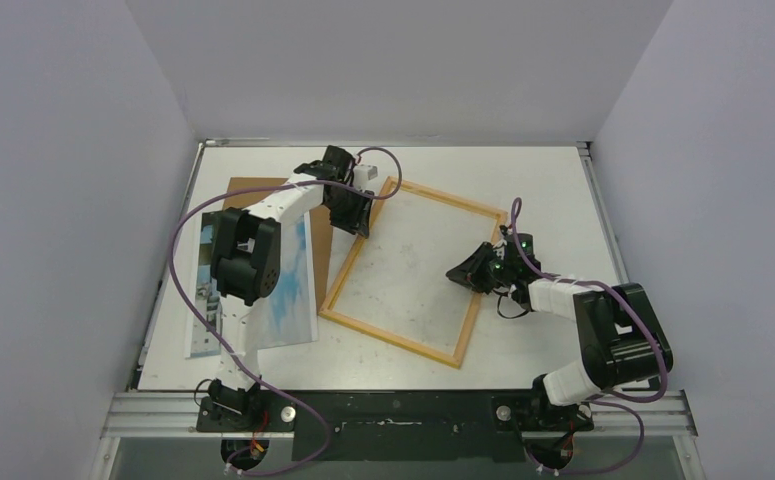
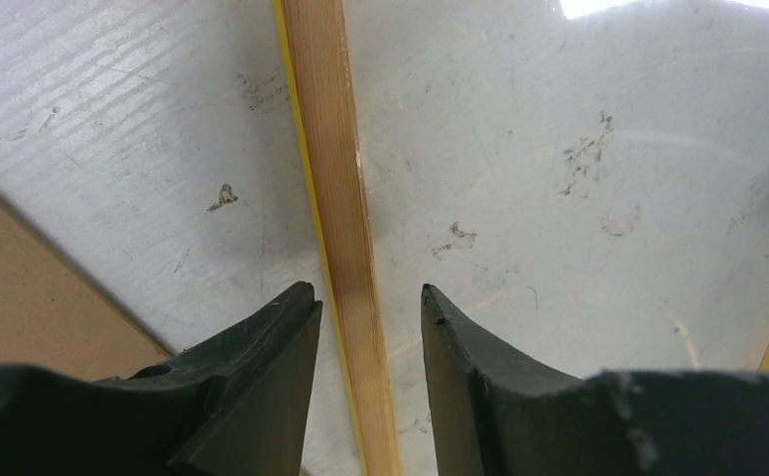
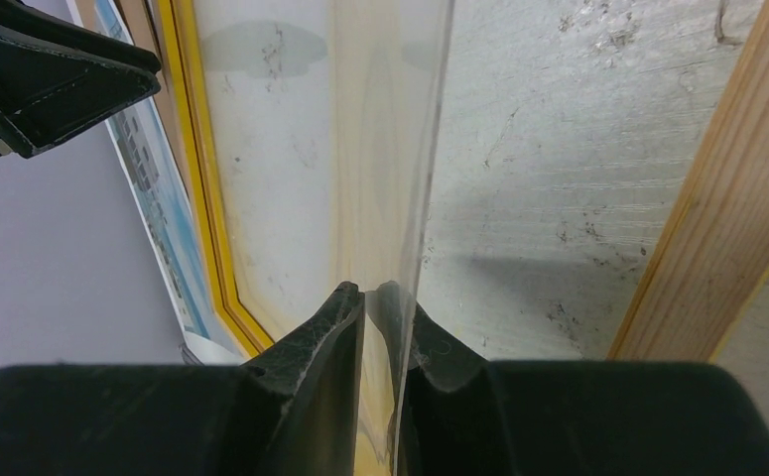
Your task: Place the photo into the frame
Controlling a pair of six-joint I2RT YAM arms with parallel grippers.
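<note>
left gripper point(image 2: 368, 297) jaws apart, straddling the frame point(image 1: 393, 336)'s far-left rail, not clamped. right gripper point(image 3: 385, 290) pinched on a clear pane point(image 3: 390, 149) over the frame opening. photo point(image 1: 288, 300) lies left, under the left arm. I'd steady the rail and keep the pane level – no twisting.

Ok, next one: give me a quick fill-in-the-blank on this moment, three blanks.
1. The left gripper's open jaws straddle a rail of the ____.
2. The right gripper is shut on a ____ sheet.
3. The photo lies outside the frame, partly under the ____ arm.
Missing words: frame; clear; left.
</note>
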